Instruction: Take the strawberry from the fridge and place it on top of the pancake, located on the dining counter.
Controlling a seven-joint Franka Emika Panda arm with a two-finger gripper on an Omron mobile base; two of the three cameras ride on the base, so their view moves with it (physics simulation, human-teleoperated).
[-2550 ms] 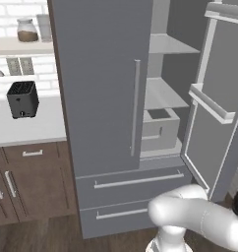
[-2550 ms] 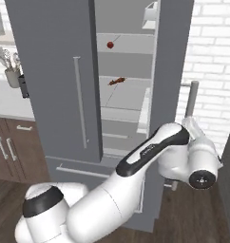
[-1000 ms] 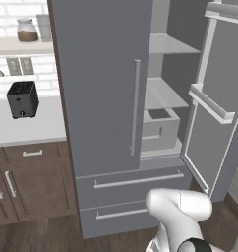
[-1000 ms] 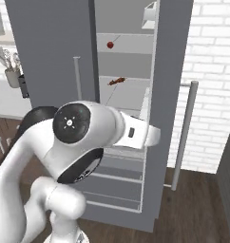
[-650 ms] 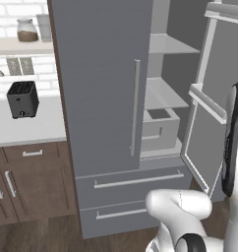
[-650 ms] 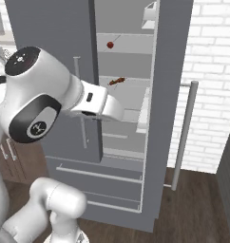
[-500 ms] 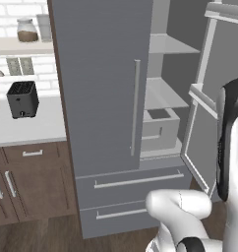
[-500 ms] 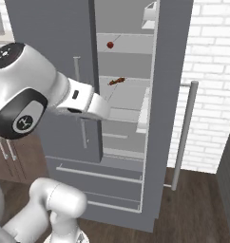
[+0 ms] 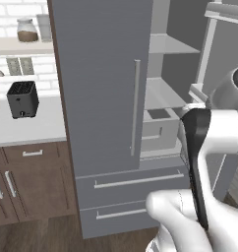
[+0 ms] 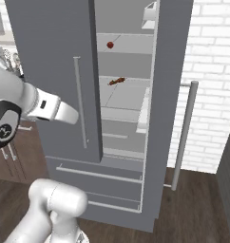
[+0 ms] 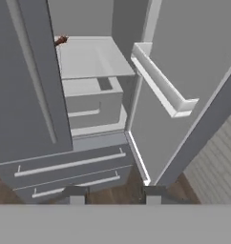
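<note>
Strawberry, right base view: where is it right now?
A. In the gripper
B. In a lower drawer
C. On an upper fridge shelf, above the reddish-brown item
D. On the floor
C: the strawberry rests on a fridge shelf above the reddish-brown item.

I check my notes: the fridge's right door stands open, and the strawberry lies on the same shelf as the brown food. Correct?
Not quite. In the right base view the strawberry sits one shelf above the brown food. The fridge's right door does stand open.

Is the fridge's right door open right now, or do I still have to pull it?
Open. The fridge has its right door swung wide, baring the shelves, with the strawberry on an upper one. The left door is shut.
</note>
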